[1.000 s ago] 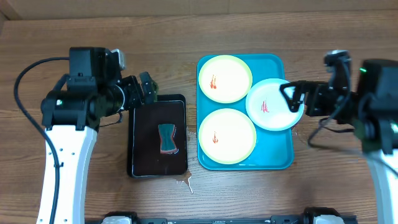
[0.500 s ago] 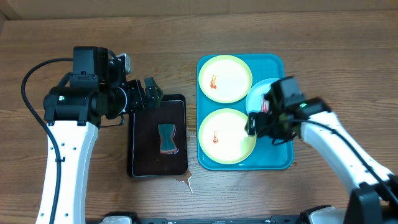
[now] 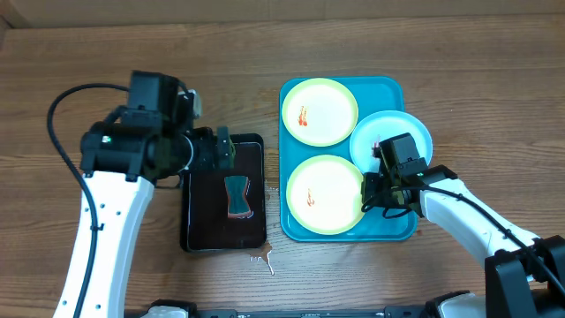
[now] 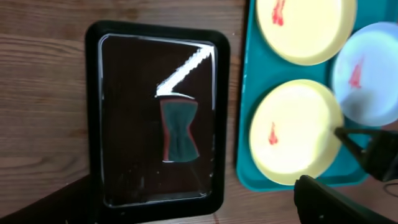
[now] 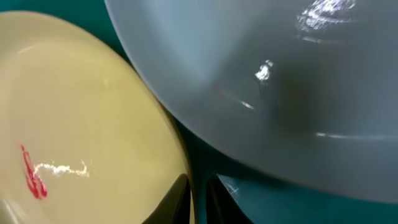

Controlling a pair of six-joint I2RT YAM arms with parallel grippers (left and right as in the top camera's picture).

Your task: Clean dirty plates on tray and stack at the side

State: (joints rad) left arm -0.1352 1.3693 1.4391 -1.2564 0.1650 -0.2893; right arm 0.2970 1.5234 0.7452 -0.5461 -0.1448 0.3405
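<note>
The left gripper (image 3: 221,150) hovers over the 12 o'clock end of the black tray (image 3: 196,240), fingers spread and holding nothing. The sponge (image 3: 237,195) lies just toward 6 o'clock of it.

All three plates sit in the turquoise tray (image 3: 399,226): one yellow-green plate (image 3: 320,111) at 12 o'clock, the second yellow-green plate (image 3: 322,194) at 6 o'clock, and the blue plate (image 3: 399,132) at 3 o'clock, with its edge riding on the tray's rim.

The right gripper (image 3: 369,191) is at the 3 o'clock rim of the 6 o'clock plate. Its fingertips (image 5: 176,204) straddle that rim, though I cannot tell whether they are pressing on it.

The step appears to be securing this plate for wiping. The bite should be deep enough past the lip, and any lift gentle, because the blue plate overhangs just beside the grip. The sponge should be gripped across its narrow waist.
</note>
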